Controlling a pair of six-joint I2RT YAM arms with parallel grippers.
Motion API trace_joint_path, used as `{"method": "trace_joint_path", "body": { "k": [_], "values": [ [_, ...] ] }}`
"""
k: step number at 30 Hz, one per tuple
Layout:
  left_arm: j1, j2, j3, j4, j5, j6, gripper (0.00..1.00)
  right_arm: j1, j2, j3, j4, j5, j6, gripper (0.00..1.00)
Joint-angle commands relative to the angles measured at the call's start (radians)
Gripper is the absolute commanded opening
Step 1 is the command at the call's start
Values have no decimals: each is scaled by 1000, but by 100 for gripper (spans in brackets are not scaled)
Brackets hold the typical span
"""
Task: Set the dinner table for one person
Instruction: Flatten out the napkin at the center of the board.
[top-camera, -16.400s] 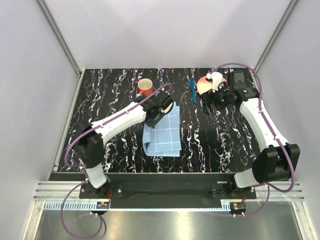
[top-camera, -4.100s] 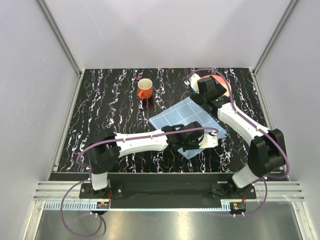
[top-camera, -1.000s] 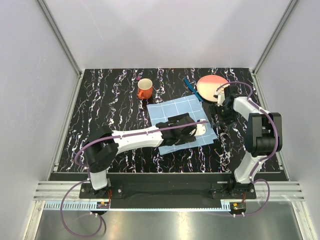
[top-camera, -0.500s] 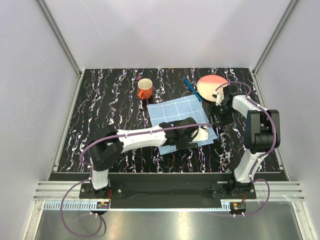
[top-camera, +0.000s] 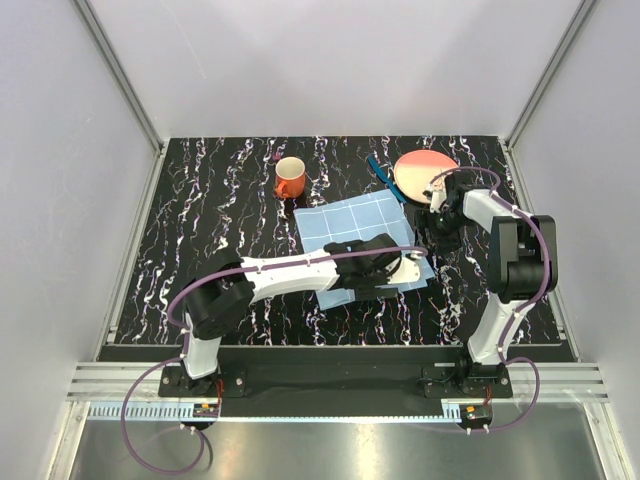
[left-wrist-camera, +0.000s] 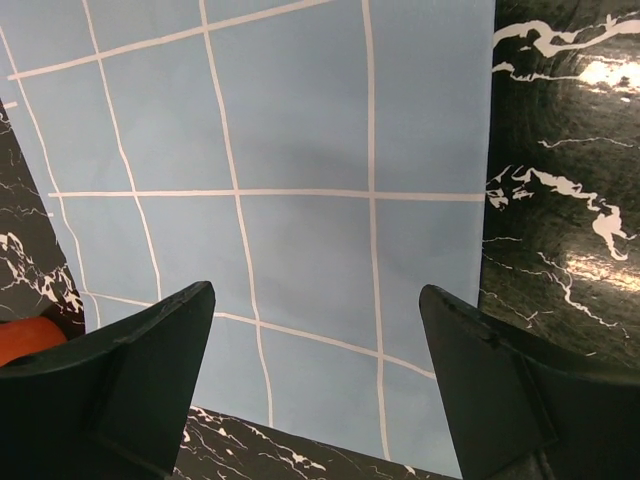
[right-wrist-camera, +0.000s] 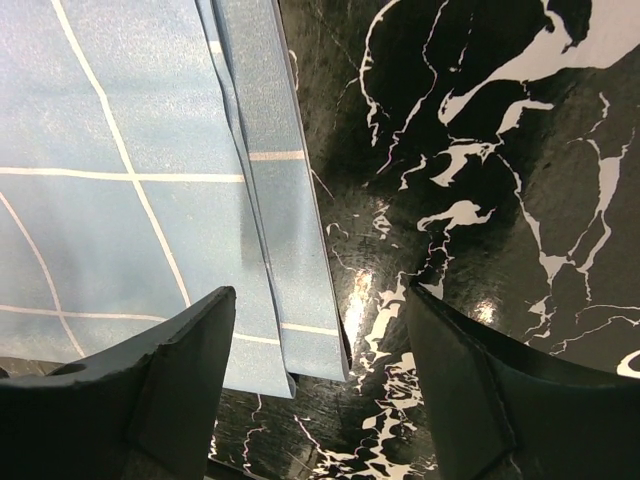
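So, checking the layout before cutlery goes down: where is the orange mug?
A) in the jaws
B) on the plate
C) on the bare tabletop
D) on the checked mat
C: the orange mug stands on the marbled tabletop, beyond the far-left corner of the checked mat.

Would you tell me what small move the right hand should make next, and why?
Probably lower the right hand and pinch the folded edge of the blue mat: its layers lie doubled between the open jaws, so it is not yet spread flat.
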Motion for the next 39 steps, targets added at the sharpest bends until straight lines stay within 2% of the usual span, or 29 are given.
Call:
{"method": "trace_joint_path", "body": {
  "k": [1, 11, 23, 32, 34, 35, 36, 39],
  "values": [
    [2, -15, 52, -10, 52, -6, 91, 0, 20, 41, -7, -28, 27, 77],
    [-8, 0, -3, -47, 155, 55, 94, -2, 39, 57, -6, -14, 35, 78],
    [-31, 102, 38, -50, 133, 55, 93, 0, 17, 45, -4, -20, 38, 77],
    [-31, 99, 41, -37, 94, 52, 91, -2, 14, 44, -3, -30, 45, 77],
    [-31, 96, 38, -36, 90, 45, 88, 0, 16, 45, -3, -30, 50, 77],
    [-31, 88, 32, -34, 95, 40, 79, -2, 17, 45, -4, -28, 50, 77],
    [-31, 88, 32, -36, 97, 40, 79, -2, 16, 45, -4, -28, 50, 77],
    [-31, 79, 28, -36, 101, 39, 68, -2, 16, 41, -4, -24, 49, 77]
  ]
}}
